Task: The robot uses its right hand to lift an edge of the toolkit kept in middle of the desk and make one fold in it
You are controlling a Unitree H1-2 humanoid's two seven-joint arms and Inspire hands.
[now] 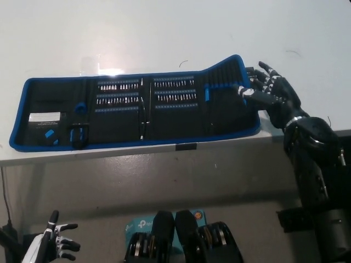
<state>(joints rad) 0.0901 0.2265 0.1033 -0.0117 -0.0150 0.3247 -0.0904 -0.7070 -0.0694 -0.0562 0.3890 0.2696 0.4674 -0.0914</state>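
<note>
The right robot hand (270, 90), fingers spread, touches the kit's (137, 109) raised end; the kit lies unfolded on the worktop (164, 33), its length running away leftward. The left robot hand (55, 246) hangs low, open, far off.

1 toolkit (137, 112) unrolled on 1 white desk (164, 33), 2 blocks of bit rows inside, 2 rows ea, 1 white label (44, 117) at its left end, 2 robot hands in view, 1 black right hand (270, 93), 1 white left hand (55, 244)
</note>
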